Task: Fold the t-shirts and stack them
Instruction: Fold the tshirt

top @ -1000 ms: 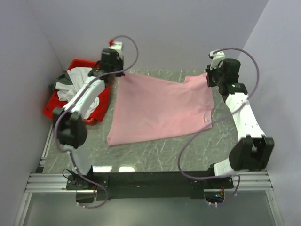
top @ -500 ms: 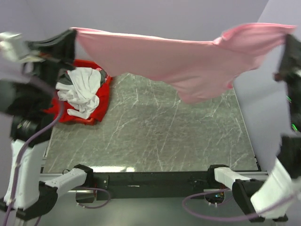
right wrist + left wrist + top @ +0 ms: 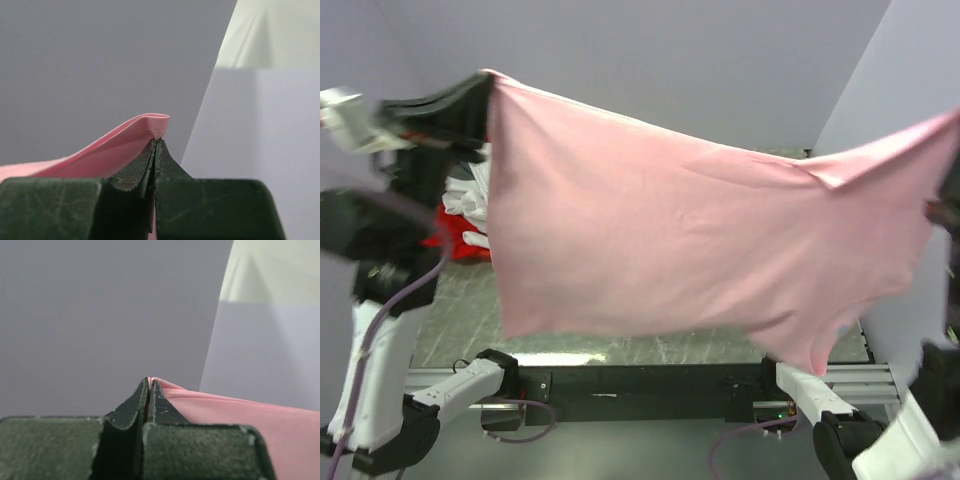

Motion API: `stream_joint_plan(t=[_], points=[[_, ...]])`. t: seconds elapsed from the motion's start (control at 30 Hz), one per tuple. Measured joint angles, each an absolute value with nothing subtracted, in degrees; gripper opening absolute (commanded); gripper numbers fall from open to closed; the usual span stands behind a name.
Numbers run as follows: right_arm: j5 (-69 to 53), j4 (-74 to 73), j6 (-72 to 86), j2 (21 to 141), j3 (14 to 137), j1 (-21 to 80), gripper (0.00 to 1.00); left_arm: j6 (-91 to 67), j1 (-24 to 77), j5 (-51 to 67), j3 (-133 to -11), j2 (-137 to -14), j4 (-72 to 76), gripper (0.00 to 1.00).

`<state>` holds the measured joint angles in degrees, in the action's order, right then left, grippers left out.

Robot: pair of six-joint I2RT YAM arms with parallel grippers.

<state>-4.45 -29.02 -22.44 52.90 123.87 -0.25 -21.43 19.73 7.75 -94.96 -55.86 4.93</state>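
A light pink t-shirt (image 3: 690,240) hangs spread in the air, high above the table, and fills the middle of the top view. My left gripper (image 3: 485,82) is shut on its upper left corner. The right gripper (image 3: 952,135) is shut on the upper right corner, mostly cut off at the frame edge. In the left wrist view the shut jaws pinch pink cloth (image 3: 230,410) at my left gripper (image 3: 149,381). In the right wrist view my right gripper (image 3: 157,140) pinches a folded pink edge (image 3: 125,140). White t-shirts (image 3: 470,200) lie in a bin, partly hidden by the pink one.
The red plastic bin (image 3: 455,240) stands at the table's left, behind my raised left arm. The grey marbled table (image 3: 470,320) shows below the hanging shirt. Grey walls close in at the back and at both sides.
Both grippers have lifted the pink shirt off the table and swung it up and toward the camera. It now hangs lower and wider in the view than half a second ago.
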Motion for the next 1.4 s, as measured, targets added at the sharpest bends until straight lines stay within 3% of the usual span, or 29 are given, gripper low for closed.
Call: stream_joint_plan(t=[0.17,0.33,0.57,0.77,0.97,1.17,1.4], points=[[-3.4,-27.5,-22.5,55.3,105.7,-0.3,0.0,-21.9,19.7,7.7,-80.2,-62.5,8.8,0.0],[-3.9,-22.4,-22.6,57.6,84.2,-0.5,0.0,-22.0,19.6,7.3,-68.4,-77.0,11.6,0.0],[-6.1,-10.0,-22.4,74.0,64.9,-0.6,0.0,-23.4,17.5,5.6,-72.3,-103.6,12.3,0.0],[-6.6,-4.6,-22.7,97.9,73.3,-0.5,0.0,-27.4,13.9,4.1,-95.4,-128.1,5.5,0.0],[-4.4,-5.1,-23.5,114.0,88.4,-0.5,0.0,-30.0,11.2,3.5,-111.5,-139.3,-2.5,0.01],[-3.5,-5.1,-23.2,116.5,93.9,-0.5,0.0,-30.9,10.1,3.7,-116.7,-141.6,-4.8,0.0],[-5.0,-5.1,-21.6,113.4,91.5,-0.5,0.0,-30.5,10.0,4.4,-118.6,-142.1,-4.6,0.0]])
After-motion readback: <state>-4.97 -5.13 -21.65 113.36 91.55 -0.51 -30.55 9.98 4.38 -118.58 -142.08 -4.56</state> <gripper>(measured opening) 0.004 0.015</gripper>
